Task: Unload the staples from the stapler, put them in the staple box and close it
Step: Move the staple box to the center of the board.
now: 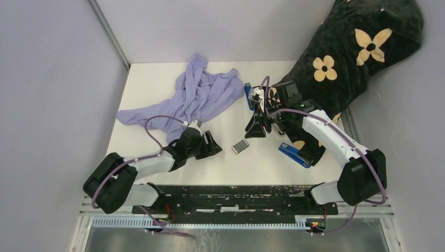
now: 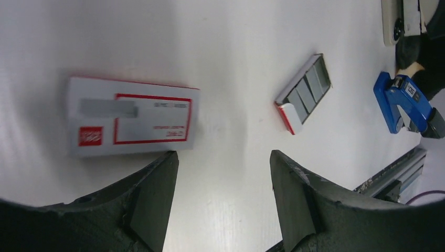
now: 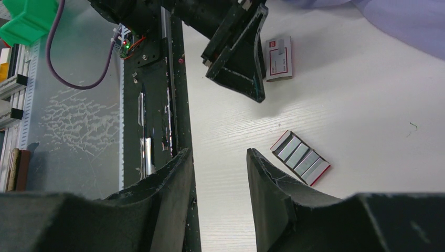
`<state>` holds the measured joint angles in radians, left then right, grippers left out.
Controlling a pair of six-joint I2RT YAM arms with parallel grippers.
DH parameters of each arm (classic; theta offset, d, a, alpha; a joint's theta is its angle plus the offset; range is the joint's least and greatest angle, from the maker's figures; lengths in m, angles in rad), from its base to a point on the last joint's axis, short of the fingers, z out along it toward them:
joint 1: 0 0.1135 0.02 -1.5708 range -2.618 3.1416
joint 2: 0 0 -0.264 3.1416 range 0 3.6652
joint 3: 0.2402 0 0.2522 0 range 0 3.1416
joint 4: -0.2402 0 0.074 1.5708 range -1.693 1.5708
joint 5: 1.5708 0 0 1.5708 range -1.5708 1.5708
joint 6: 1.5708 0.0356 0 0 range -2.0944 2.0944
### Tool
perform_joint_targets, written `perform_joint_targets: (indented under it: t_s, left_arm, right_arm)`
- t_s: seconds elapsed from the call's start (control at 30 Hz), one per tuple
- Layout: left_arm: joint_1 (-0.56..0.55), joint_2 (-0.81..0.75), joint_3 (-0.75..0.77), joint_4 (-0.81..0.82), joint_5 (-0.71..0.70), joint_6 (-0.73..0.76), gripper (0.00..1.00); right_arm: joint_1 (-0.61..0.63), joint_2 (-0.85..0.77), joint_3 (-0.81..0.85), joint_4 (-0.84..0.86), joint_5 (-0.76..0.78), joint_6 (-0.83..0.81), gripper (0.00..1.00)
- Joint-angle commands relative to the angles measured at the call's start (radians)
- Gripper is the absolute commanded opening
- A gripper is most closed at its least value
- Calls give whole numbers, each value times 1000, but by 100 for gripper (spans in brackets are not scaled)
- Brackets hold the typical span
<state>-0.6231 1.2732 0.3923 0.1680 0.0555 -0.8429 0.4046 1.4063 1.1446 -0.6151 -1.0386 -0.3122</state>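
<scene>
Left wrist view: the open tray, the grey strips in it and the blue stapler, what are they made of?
The tray: likely thin cardboard, matte white with red edging. The staples: probably metal, dull silver-grey, faint sheen. The blue stapler: glossy blue shell, plastic or painted metal; cannot tell which.

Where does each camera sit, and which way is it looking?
Top external: high behind the arms, looking down at the white table; both arms show.
Left wrist: on the left arm, looking past the open left end effector at a staple box, staples in a tray and a blue stapler.
Right wrist: on the right arm, looking past its open right end effector toward the table's near edge and the left end effector.
Both wrist views share the staples and staple box.
</scene>
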Motion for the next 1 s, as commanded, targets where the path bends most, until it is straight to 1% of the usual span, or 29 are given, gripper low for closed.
perform_joint_targets:
  t_s: [0.0,0.03,0.1,0.17,0.33,0.37,0.4,0.47,0.53,0.67,0.77,0.97]
  left_arm:
    - [-66,100,70,55,-2,3,73]
    - [-74,92,75,56,-6,29,73]
    - [-85,27,65,56,-6,99,73]
    - [-87,-61,37,51,3,188,73]
    - [-87,-284,-5,-31,7,410,74]
    - [-86,-318,-13,-32,-2,447,75]
    - [-87,-343,-22,-31,-21,476,79]
    - [-86,-379,-35,-28,-82,484,87]
    - [-84,-390,-37,-40,-147,485,94]
    - [-68,-367,-34,-48,-202,481,97]
    - [-17,-331,-29,-31,-170,476,97]
    - [89,-256,-5,6,-54,480,95]
  right_arm:
    - [-4,-28,46,7,-24,-20,49]
    - [-4,-28,47,5,-24,-21,49]
    - [-7,-30,47,3,-25,-22,49]
    - [-7,-30,49,0,-30,-25,49]
    - [-6,-26,51,-5,-35,-30,49]
    - [-6,-26,53,-8,-34,-32,49]
    - [-6,-26,51,-9,-35,-35,49]
    - [-8,-25,54,-13,-34,-40,49]
    - [-7,-24,55,-16,-35,-47,49]
    - [-8,-20,56,-24,-39,-58,49]
    - [-8,-15,60,-33,-40,-68,49]
    - [-9,-15,61,-45,-45,-87,49]
